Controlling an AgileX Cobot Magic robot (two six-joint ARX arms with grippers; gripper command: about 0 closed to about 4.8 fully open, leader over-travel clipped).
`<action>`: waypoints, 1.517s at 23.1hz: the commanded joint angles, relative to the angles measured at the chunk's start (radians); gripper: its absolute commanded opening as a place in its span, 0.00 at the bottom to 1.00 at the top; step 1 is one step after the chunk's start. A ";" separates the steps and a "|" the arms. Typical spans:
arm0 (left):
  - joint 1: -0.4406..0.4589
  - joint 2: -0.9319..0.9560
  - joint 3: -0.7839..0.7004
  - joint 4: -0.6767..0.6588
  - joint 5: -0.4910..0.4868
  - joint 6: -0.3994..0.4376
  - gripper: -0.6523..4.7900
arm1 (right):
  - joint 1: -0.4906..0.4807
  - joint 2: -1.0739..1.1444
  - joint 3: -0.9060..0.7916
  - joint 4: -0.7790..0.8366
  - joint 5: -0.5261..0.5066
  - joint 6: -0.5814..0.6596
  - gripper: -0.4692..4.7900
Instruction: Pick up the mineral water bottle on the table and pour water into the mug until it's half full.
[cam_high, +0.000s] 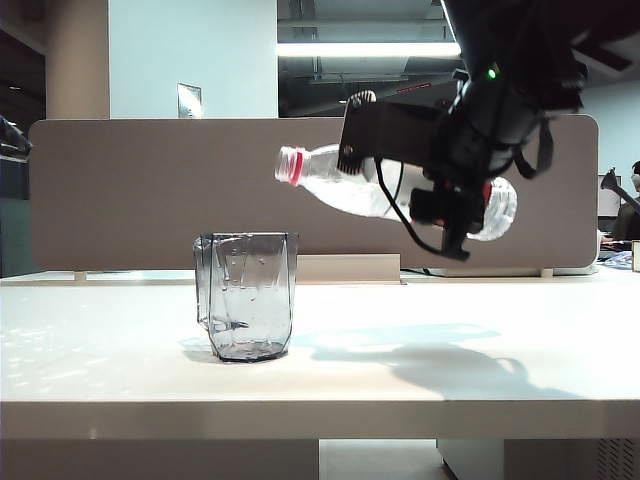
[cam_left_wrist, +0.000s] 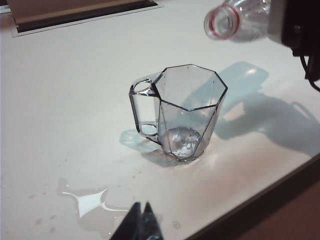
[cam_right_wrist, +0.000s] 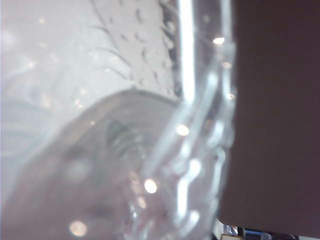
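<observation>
The mineral water bottle (cam_high: 340, 185) hangs tipped almost level, above and to the right of the mug, with its open red-ringed mouth (cam_left_wrist: 220, 22) pointing toward the mug. My right gripper (cam_high: 422, 175) is shut on the bottle's body. In the right wrist view the clear bottle (cam_right_wrist: 125, 150) fills the picture, blurred, and hides the fingers. The smoky-grey faceted mug (cam_high: 245, 295) stands upright on the white table (cam_high: 450, 380). Its bottom (cam_left_wrist: 182, 142) glints, and I cannot tell how much water it holds. My left gripper (cam_left_wrist: 141, 220) is shut and empty, well above the table, short of the mug (cam_left_wrist: 177, 112).
A puddle of spilled water (cam_left_wrist: 92, 200) lies on the table between the left gripper and the mug. The table's front edge (cam_left_wrist: 260, 195) runs close by the mug. A brown partition panel (cam_high: 150, 190) stands behind the table.
</observation>
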 joint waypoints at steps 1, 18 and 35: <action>0.001 0.000 0.002 0.013 0.004 0.000 0.11 | -0.008 -0.007 0.047 0.007 0.005 -0.001 0.50; 0.001 0.000 0.002 0.013 0.004 0.000 0.11 | -0.010 -0.005 0.083 -0.055 0.004 -0.195 0.50; 0.001 0.000 0.002 0.013 0.004 0.000 0.11 | -0.010 -0.005 0.084 -0.055 0.032 -0.271 0.50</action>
